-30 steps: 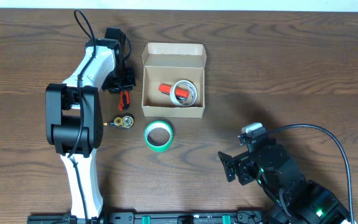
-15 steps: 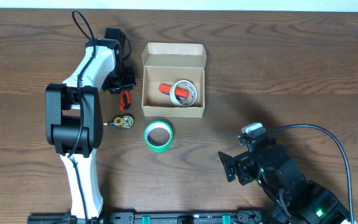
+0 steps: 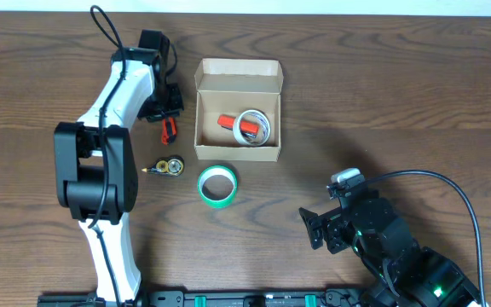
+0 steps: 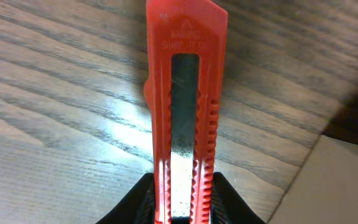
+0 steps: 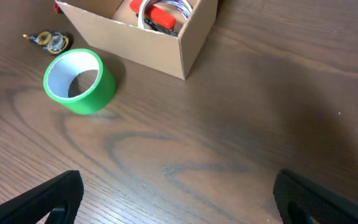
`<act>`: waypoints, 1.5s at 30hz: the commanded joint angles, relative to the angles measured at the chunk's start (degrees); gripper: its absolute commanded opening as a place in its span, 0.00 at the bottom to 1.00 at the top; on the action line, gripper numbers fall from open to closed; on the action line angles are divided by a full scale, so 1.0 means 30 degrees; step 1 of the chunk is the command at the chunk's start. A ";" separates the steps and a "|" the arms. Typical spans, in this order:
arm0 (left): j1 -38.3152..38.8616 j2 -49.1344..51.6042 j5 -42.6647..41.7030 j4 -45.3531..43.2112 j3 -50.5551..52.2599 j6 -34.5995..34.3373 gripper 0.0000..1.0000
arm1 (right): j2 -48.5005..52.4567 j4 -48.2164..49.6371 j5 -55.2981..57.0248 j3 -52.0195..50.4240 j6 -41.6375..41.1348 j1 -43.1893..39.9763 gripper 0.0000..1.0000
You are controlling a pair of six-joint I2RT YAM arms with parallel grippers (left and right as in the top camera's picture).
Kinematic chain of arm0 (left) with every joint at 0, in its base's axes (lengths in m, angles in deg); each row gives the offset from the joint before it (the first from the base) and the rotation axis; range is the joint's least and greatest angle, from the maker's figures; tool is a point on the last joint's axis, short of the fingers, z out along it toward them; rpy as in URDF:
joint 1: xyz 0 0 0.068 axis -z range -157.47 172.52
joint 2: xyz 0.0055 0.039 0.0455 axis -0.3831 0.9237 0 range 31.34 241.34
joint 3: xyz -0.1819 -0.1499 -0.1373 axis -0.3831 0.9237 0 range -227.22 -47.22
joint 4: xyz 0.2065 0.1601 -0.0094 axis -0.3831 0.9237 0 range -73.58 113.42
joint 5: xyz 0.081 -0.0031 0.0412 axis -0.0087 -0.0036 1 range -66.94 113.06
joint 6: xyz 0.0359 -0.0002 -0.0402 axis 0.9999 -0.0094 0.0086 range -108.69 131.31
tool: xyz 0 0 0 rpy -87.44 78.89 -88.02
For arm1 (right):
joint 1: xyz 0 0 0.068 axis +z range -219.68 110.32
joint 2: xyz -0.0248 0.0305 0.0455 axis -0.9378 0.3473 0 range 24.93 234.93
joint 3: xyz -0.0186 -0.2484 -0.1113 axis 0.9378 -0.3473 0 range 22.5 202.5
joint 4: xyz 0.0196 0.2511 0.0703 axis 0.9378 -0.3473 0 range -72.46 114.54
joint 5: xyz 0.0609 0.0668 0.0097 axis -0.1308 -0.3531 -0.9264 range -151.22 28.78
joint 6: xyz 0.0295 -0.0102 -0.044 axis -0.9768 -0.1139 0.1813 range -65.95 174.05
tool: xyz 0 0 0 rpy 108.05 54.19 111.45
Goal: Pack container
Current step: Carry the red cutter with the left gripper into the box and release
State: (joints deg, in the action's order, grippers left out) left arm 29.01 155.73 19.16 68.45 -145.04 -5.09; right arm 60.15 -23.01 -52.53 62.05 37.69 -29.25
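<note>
The tan cardboard container (image 3: 237,149) stands open at the table's middle, its lid flap folded back. Inside lie a red item (image 3: 230,122) and a clear tape roll (image 3: 255,125); both also show in the right wrist view (image 5: 157,15). My left gripper (image 3: 167,118) is shut on a red box cutter (image 4: 185,106), just left of the container. The cutter's end points down the table (image 3: 169,132). A green tape roll (image 3: 217,185) lies in front of the container, also in the right wrist view (image 5: 79,81). My right gripper (image 5: 176,199) is open and empty at the front right.
A small correction tape dispenser (image 3: 168,167) lies left of the green roll, also in the right wrist view (image 5: 50,41). The container's corner (image 4: 347,186) shows at the lower right of the left wrist view. The right arm's cable (image 3: 433,183) loops at the front right.
My left gripper has lifted and shifted slightly back with the red box cutter in it. The right arm has not moved.
</note>
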 commanded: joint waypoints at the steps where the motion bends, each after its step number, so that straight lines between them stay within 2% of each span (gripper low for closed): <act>1: 0.0000 -0.1188 0.0357 0.0044 -0.0204 -0.0372 0.27 | -0.0007 -0.0007 0.0175 -0.0007 -0.0321 0.0299 0.99; 14: 0.1027 -0.5756 0.0386 0.0138 -0.0204 -0.0816 0.27 | -0.0007 -0.0015 0.0175 -0.0007 -0.0321 0.0299 0.99; 19: 0.2754 -0.6302 0.0474 0.0066 -0.0204 -0.2543 0.27 | -0.0007 -0.0015 0.0175 -0.0007 -0.0321 0.0299 0.99; 27: 0.6302 -0.6251 0.1566 -0.0991 -0.0204 -0.7504 0.27 | -0.0007 -0.0015 0.0175 -0.0007 -0.0321 0.0299 0.99; 31: 0.7410 -0.5967 0.2900 -0.1545 -0.0204 -1.1045 0.27 | -0.0007 -0.0007 0.0168 -0.0007 -0.0321 0.0299 0.99; 41: 0.7963 -0.4641 0.4444 -0.1960 -0.0204 -1.9533 0.27 | -0.0007 -0.0015 0.0175 -0.0007 -0.0321 0.0299 0.99; 45: 0.8021 -0.3803 0.4291 -0.1945 -0.0204 -2.1799 0.27 | -0.0007 -0.0007 0.0175 -0.0007 -0.0321 0.0299 0.99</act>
State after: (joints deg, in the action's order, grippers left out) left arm 52.68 142.21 30.33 62.53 -145.04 -60.72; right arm 60.15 -23.01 -52.53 62.05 37.67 -29.25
